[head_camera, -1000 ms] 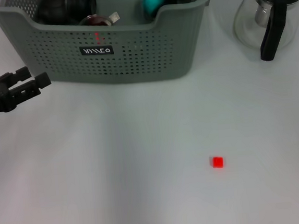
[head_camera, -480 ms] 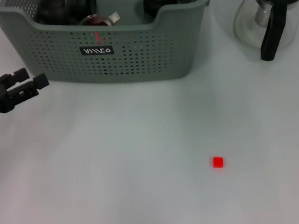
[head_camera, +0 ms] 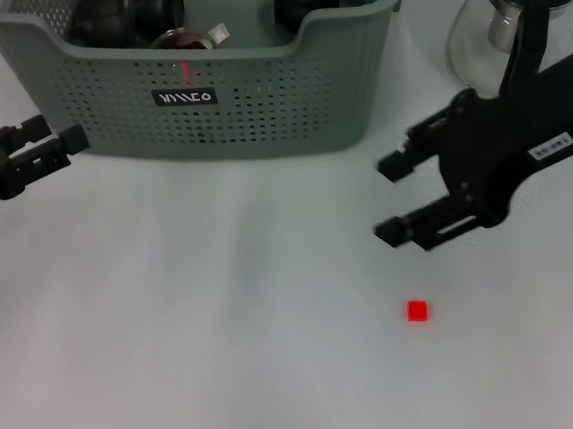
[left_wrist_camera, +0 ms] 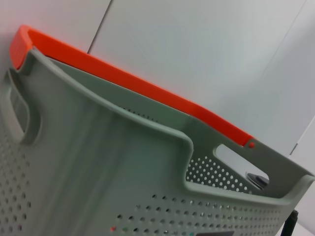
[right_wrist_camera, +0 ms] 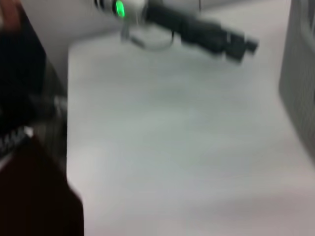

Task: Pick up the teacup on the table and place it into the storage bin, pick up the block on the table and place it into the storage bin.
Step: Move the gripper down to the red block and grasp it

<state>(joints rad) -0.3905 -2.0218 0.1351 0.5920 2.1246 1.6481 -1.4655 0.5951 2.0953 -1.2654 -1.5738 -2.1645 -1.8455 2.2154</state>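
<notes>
Black angular right hand (head_camera: 391, 198) bears a small white label (head_camera: 550, 148).

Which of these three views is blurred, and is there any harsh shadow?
Right wrist view: heavily smeared, the left gripper only a dark streak. Head view: sharp, block crisp, lighting flat, no hard shadows. Left wrist view: clear on the storage bin.

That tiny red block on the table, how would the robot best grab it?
Probably straight from above, pinching two opposite side faces. The red block lies low and alone on the white table, so its sides are free. The right gripper, open, is nearest; the left gripper is beside the storage bin.
</notes>
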